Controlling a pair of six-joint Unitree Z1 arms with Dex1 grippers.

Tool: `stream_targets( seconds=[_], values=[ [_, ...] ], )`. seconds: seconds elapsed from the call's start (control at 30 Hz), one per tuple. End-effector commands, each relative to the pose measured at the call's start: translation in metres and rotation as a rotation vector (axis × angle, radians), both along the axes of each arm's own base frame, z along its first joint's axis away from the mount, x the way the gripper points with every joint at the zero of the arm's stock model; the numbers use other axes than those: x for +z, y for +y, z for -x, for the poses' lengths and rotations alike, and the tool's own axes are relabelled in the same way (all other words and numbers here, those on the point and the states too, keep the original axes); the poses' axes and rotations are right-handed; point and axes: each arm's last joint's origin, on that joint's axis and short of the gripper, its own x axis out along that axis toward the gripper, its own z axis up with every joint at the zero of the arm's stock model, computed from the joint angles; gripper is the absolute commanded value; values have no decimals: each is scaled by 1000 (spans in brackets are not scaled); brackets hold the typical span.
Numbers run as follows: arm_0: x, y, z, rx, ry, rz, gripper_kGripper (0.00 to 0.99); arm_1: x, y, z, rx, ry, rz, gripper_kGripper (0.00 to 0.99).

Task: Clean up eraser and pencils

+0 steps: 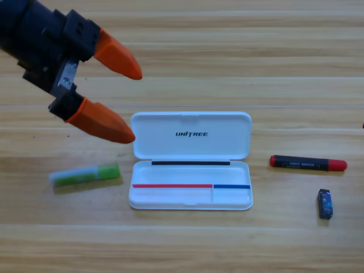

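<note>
The left gripper (pixel 135 105) hangs with jaws spread and empty above the green pencil (pixel 85 175), left of the open white case (pixel 191 161).

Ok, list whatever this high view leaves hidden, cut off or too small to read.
- Right arm: not in the high view; only a dark speck at the right edge.
- Left arm: cut off by the top left corner behind the open left gripper.
- Black pencil: print too small to read.
- Eraser: wrapper markings too small.
- Green pencil: pale end blurred.
- White case: open; underside hidden.
</note>
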Motion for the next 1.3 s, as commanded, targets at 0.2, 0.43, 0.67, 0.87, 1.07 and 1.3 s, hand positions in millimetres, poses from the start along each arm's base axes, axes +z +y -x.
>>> stream_targets(
  seconds=[0.2,0.43,0.67,0.87,1.07,1.3],
  values=[
    [-4,-2,5,3,18,-8,990,-18,7,-5,14,39,54,979],
    [-6,1,7,12,15,-22,990,-29,10,-20,-135,53,168,980],
    [14,10,6,87,-69,-135,990,-34,18,-46,-358,140,296,979],
    [22,16,-25,127,-103,-423,988,-56,21,-53,-421,257,370,979],
    [-20,13,-63,132,-71,-688,986,-80,33,-80,-812,323,437,988],
    [-58,1,-86,110,10,-778,983,-105,55,-102,-1007,532,395,920]
  ],
)
